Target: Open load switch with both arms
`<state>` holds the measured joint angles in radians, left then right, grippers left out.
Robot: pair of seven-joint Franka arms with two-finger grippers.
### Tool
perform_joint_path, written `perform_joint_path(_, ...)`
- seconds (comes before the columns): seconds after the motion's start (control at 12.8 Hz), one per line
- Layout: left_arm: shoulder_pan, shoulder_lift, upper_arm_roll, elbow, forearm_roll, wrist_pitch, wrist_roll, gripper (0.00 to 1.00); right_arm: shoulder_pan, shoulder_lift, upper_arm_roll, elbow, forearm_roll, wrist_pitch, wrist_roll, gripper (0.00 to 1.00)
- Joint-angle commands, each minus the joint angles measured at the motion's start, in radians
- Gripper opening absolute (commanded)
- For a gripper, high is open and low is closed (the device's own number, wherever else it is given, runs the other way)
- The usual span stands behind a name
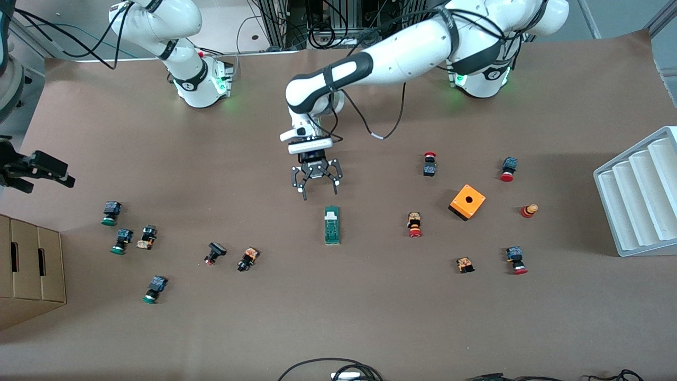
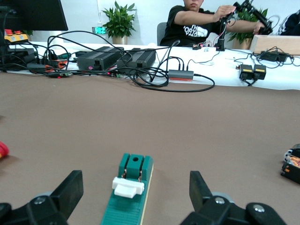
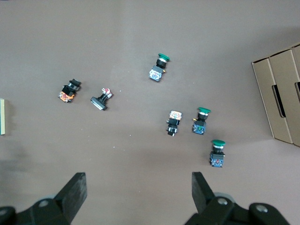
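Load switch (image 1: 331, 225) lies flat mid-table, white end toward the arms' bases. Left gripper (image 1: 316, 181) hovers just above it, fingers spread. Right gripper (image 1: 31, 169), also spread, waits at the table's edge (nothing held). Likely light, rigid, slippery plastic; pinch the long sides.

- White lettering is showing across the chest of the black T-shirt (image 2: 193, 29) in the left wrist view, too small to read.
- Other text is showing on a green digital display in the background.
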<state>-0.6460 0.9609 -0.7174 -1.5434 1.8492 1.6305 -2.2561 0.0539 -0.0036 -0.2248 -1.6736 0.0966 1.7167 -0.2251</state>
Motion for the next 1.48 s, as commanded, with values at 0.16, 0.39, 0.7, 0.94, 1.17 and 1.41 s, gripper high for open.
perform_joint_path(0.16, 0.005, -0.166, 0.007, -0.023, -0.201, 0.065, 0.175, 1.0, 0.012, 0.01, 0.002, 0.017, -0.058, 0.017, -0.011, 1.0)
perform_joint_path(0.39, 0.028, -0.209, -0.037, 0.009, -0.269, 0.066, 0.269, 1.0, 0.011, 0.017, 0.002, 0.017, -0.069, 0.015, -0.01, 1.0)
perform_joint_path(0.7, 0.069, -0.324, -0.043, 0.017, -0.421, 0.117, 0.406, 1.0, 0.012, 0.019, 0.004, 0.018, -0.06, 0.012, -0.002, 1.0)
perform_joint_path(0.94, 0.12, -0.418, -0.048, 0.017, -0.572, 0.124, 0.571, 1.0, 0.014, 0.02, 0.007, 0.018, -0.058, 0.02, -0.002, 1.0)
perform_joint_path(1.17, 0.149, -0.481, -0.056, 0.038, -0.672, 0.131, 0.708, 1.0, 0.02, 0.02, 0.009, 0.02, -0.06, 0.021, -0.002, 1.0)
perform_joint_path(1.41, 0.176, -0.534, -0.053, 0.086, -0.78, 0.131, 0.864, 1.0, 0.027, 0.02, 0.009, 0.02, -0.064, 0.023, -0.002, 1.0)
